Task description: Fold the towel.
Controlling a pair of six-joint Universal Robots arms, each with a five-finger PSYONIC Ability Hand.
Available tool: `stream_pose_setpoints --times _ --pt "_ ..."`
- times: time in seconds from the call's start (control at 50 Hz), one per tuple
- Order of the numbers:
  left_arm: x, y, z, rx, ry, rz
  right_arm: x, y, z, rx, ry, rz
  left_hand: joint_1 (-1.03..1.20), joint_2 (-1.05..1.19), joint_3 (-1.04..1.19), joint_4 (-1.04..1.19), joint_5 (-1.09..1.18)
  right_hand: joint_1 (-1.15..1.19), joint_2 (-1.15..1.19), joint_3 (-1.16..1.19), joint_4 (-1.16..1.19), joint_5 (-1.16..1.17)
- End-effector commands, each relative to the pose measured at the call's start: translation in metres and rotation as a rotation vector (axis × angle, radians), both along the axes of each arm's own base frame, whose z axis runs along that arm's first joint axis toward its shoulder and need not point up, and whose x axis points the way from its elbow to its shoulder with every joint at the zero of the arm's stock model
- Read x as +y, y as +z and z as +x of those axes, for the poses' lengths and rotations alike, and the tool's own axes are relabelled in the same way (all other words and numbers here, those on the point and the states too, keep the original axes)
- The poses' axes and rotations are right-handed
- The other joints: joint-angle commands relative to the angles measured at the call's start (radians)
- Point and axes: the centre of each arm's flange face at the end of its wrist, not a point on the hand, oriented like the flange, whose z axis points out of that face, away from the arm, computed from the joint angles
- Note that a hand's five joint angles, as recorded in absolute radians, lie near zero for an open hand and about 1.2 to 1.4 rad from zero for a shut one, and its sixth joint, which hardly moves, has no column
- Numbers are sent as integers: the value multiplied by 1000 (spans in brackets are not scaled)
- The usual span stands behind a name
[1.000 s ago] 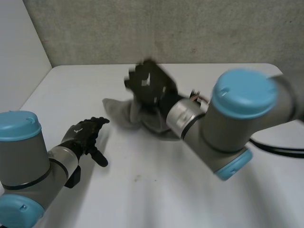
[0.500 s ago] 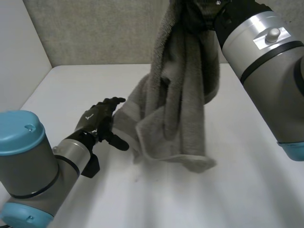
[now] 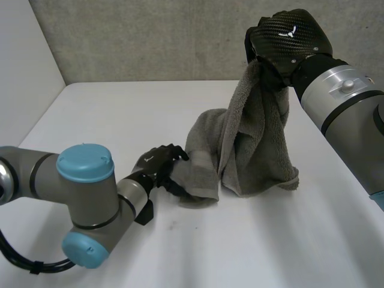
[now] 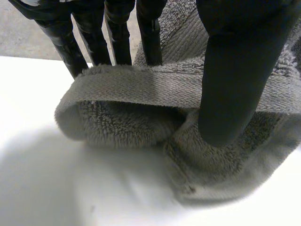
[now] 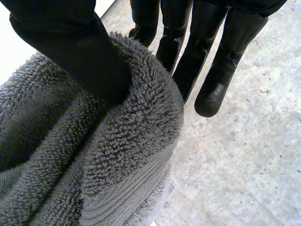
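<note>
The grey towel hangs in a bunched drape from my right hand, which is raised above the table's far right; its lower folds rest on the table. In the right wrist view the thumb pinches a thick wad of towel against the fingers. My left hand lies low on the table at the towel's near-left hemmed edge. In the left wrist view the fingers stand behind the hem and the thumb lies across its front, pinching it.
The white table runs to a grey wall at the back and a white wall on the left. My left arm stretches across the near-left of the table.
My right hand has lifted the towel off the table, then come down and to the right. My left hand has slid right to the towel's low edge and closed on the hem.
</note>
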Motion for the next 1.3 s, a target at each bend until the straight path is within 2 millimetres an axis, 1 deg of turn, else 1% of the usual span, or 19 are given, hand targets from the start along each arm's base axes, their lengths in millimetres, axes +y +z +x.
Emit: stream_pose_setpoints --times 0.02,0.08,0.12,0.14,0.18,0.28,0.36,0.5,0.6,0.7,0.84,0.86,0.88,0.9,0.92,0.96,1.14,1.22,1.3 --pt "-5 8 -11 15 -4 -40 -7 -7 -7 9 -29 17 820 825 825 825 827 40 217 212 201 243" --pt "-12 23 -10 6 36 -100 -18 -6 -16 0 -68 11 893 898 898 898 900 40 217 212 201 243" --pt "-20 57 2 -2 123 -198 -27 -6 -24 -4 -96 3 893 898 898 898 900 40 217 212 201 243" --pt "-21 57 2 -2 124 -199 -34 -4 -30 -9 -115 -9 893 898 898 898 900 40 217 212 201 243" --pt "-26 100 21 21 200 -296 -39 -3 -35 -13 -134 -17 893 898 898 898 900 40 217 212 201 243" --pt "-21 133 51 36 264 -347 -42 0 -43 -12 -163 -17 893 898 898 898 900 40 217 212 201 243" --pt "-8 144 62 37 253 -335 -35 -12 -46 24 -156 60 893 898 898 898 900 40 217 212 201 243" --pt "1 124 66 -8 216 -239 -30 -32 -42 72 -91 158 893 898 898 898 900 40 217 212 201 243" --pt "-17 94 70 -63 244 -170 -49 -63 -36 101 -74 236 893 898 898 898 900 40 217 212 201 243" --pt "-82 69 82 -70 335 -183 -77 -93 -28 119 -81 293 893 898 898 898 900 40 217 212 201 243" --pt "-131 38 74 -65 354 -195 -94 -120 -24 77 -109 341 893 898 898 898 900 40 217 212 201 243" --pt "-137 31 73 -69 354 -188 -95 -124 -22 70 -109 344 629 634 634 634 636 40 217 212 201 243" --pt "-137 31 73 -69 354 -188 -95 -124 -22 70 -109 344 626 632 632 631 633 40 217 212 201 243" --pt "-140 28 72 -73 353 -183 -94 -127 -21 70 -109 346 156 161 161 161 162 40 217 212 201 243" --pt "-140 28 71 -77 349 -173 -94 -130 -21 70 -108 349 -186 -181 -181 -181 -180 40 217 212 201 243" --pt "-137 27 71 -86 346 -155 -93 -131 -21 70 -108 355 -294 -289 -289 -289 -288 40 217 212 201 243" --pt "-103 52 74 -99 326 -130 -91 -131 -23 76 -110 358 -319 -314 -314 -314 -312 40 217 212 201 243" --pt "-61 59 78 -139 286 -110 -91 -133 -24 78 -114 364 -304 -299 -299 -299 -298 40 217 212 201 243" --pt "-17 48 77 -274 189 -121 -90 -135 -25 84 -115 371 -281 -276 -276 -276 -274 40 217 212 201 243"
